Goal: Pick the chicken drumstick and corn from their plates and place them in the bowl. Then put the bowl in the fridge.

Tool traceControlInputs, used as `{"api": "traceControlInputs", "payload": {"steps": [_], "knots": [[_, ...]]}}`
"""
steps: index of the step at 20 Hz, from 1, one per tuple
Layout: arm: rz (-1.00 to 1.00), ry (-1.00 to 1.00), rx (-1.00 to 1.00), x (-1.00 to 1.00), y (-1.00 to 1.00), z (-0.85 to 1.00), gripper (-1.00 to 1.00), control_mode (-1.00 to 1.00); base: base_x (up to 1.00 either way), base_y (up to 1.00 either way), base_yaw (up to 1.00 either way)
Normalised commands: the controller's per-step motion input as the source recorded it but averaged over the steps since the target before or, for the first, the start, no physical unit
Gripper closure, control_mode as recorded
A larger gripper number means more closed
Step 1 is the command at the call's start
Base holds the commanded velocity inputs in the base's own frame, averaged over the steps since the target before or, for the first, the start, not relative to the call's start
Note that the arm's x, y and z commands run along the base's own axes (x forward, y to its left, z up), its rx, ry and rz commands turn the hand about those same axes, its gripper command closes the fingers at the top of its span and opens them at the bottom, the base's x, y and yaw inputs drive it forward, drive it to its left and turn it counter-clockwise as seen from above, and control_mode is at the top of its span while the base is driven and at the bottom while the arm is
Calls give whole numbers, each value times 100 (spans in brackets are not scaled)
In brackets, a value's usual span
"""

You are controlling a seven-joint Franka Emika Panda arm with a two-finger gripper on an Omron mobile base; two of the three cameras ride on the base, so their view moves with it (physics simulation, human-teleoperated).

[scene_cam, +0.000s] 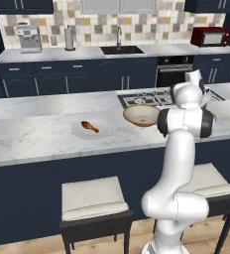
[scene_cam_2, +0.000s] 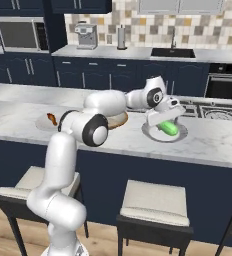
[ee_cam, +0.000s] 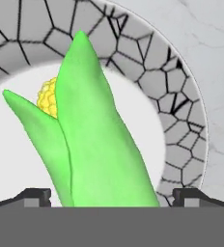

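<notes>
The bright green corn (ee_cam: pixel 92 144), yellow kernels showing at its tip, lies on a white plate with a cracked grey rim (ee_cam: pixel 181 111). My gripper (ee_cam: pixel 111 195) is open, low over this plate, with one fingertip on each side of the corn. From the right base view, the gripper (scene_cam_2: pixel 163 120) hangs just over the corn (scene_cam_2: pixel 169 128) on its plate (scene_cam_2: pixel 150 134). The chicken drumstick (scene_cam: pixel 90 126) rests on the other plate (scene_cam: pixel 80 133), further left. Between the two plates sits the tan bowl (scene_cam: pixel 142 115). The fridge is out of view.
The plates and bowl stand on a marble island counter (scene_cam: pixel 32 134) with a cooktop (scene_cam: pixel 151 98) behind the bowl. Three stools (scene_cam: pixel 92 198) stand at its near side. A back counter holds a sink (scene_cam: pixel 121 49), a coffee machine (scene_cam: pixel 28 38) and a red microwave (scene_cam: pixel 210 36).
</notes>
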Motion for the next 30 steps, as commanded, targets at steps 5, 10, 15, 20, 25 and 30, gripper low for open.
{"api": "traceControlInputs", "payload": {"steps": [5, 10, 15, 20, 25, 30], "knots": [[0, 12, 0, 0, 3, -23, -100, -100, 0, 0, 0], [0, 5, 1, -1, 0, 3, 100, -100, 0, 0, 0], [0, 13, 9, -11, 4, 21, 100, -100, 0, 0, 0], [0, 6, 34, -26, 26, 45, 100, -100, 0, 0, 0], [7, 0, 25, -27, 50, 43, 100, -100, 0, 0, 0], [7, -1, 13, -28, 61, 36, 100, -100, 0, 0, 0]]}}
